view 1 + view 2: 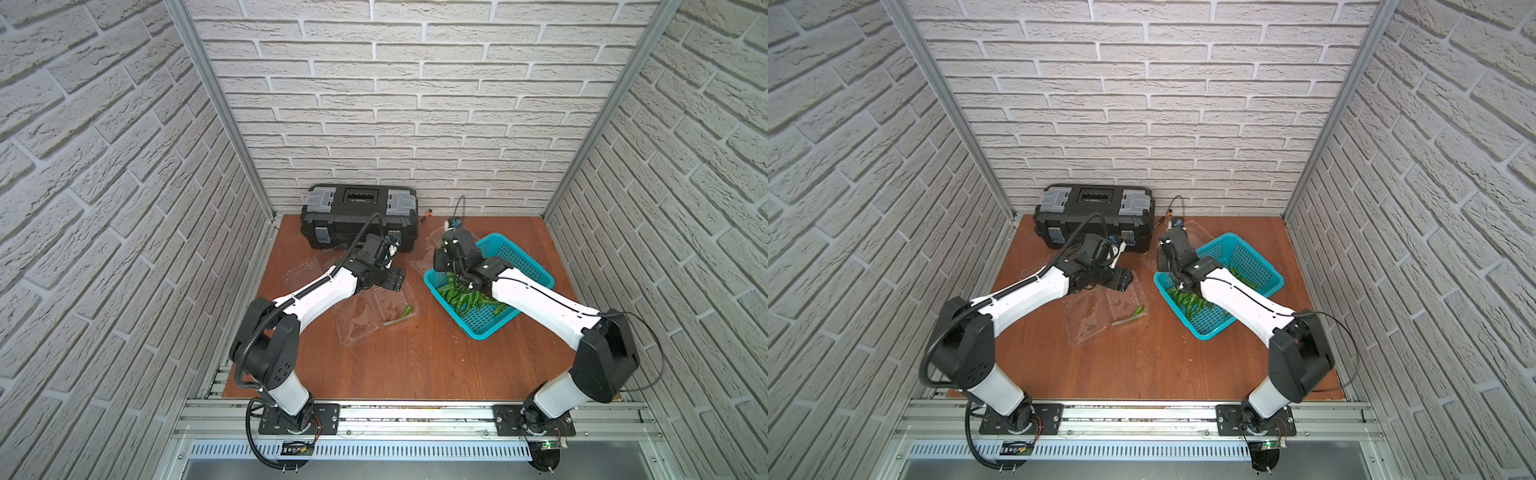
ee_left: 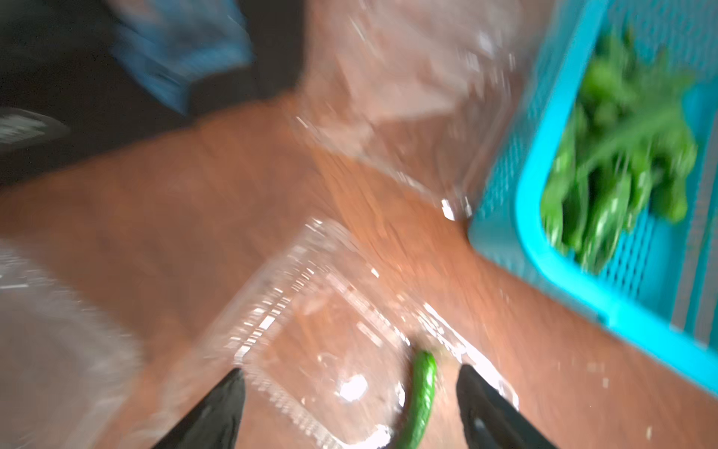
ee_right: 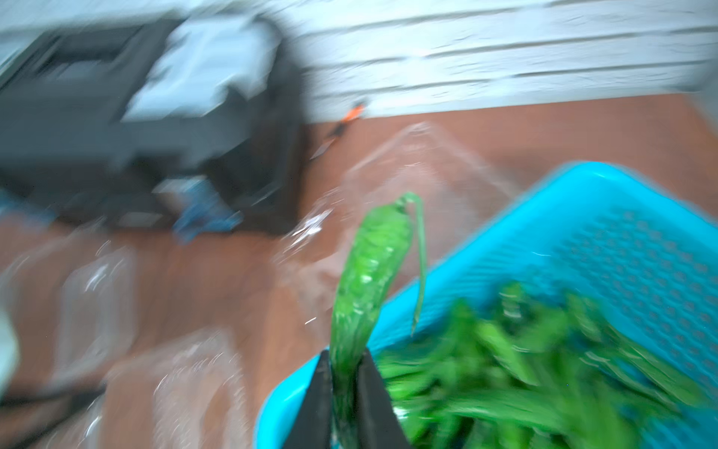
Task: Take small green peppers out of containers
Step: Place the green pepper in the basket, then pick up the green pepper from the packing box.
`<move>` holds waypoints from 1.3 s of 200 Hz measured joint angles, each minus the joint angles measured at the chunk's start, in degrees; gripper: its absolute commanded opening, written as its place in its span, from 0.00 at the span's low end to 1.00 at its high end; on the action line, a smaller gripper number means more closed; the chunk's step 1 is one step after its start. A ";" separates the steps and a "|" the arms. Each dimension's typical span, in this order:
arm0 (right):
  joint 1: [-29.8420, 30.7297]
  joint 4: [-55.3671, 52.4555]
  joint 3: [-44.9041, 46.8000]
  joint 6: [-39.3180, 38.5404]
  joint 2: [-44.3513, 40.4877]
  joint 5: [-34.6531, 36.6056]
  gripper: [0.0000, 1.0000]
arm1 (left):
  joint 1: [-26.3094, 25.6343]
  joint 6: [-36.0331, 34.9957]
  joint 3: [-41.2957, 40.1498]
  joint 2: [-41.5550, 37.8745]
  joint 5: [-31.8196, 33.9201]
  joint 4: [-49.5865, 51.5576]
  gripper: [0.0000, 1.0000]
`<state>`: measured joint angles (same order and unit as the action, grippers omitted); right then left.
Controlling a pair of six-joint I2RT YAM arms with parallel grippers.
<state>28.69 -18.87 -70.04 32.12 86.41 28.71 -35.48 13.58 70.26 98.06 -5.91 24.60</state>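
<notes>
A clear container [image 1: 384, 305] lies open mid-table with one small green pepper [image 1: 405, 312] [image 2: 421, 392] in it. My left gripper [image 1: 394, 279] [image 2: 351, 371] hovers over it, open, fingers either side of the tray, touching nothing. My right gripper [image 1: 441, 262] [image 3: 345, 353] is shut on another small green pepper [image 3: 369, 264], at the near-left corner of the teal basket [image 1: 515, 257]. A heap of peppers [image 1: 465, 301] [image 3: 544, 369] lies in that basket. Two more clear containers [image 1: 301, 270] [image 3: 408, 175] lie on the table; the wrist views are blurred.
A black toolbox [image 1: 359, 212] stands against the back wall, with an orange-handled tool [image 1: 428, 214] beside it. The open container's lid [image 1: 357, 326] lies flat to its left. Brick walls close in three sides of the wooden table [image 1: 415, 365].
</notes>
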 measured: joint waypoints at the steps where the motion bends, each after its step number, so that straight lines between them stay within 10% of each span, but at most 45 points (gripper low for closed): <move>1: -0.22 -0.22 0.09 0.79 -0.15 0.48 0.32 | -0.15 -0.37 0.11 0.33 -0.13 0.17 0.84; 157: -3.58 -7.54 1.38 10.36 -0.48 7.45 0.31 | -5.81 -8.02 6.58 14.49 -1.53 9.53 0.70; 184: -3.63 -7.54 1.38 10.51 -0.48 7.15 0.31 | -6.54 -8.61 8.63 16.11 0.61 10.71 0.55; 229: -3.74 -7.54 1.38 10.54 -0.44 5.97 0.32 | -6.64 -9.51 10.38 17.40 3.08 11.85 0.00; 260: -4.11 -7.82 1.36 10.58 1.07 5.31 0.31 | -6.58 -9.99 11.06 17.35 3.19 13.07 0.00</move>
<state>24.58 -26.70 -68.69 42.70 87.48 34.02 -42.06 3.60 81.32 115.42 -2.72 37.67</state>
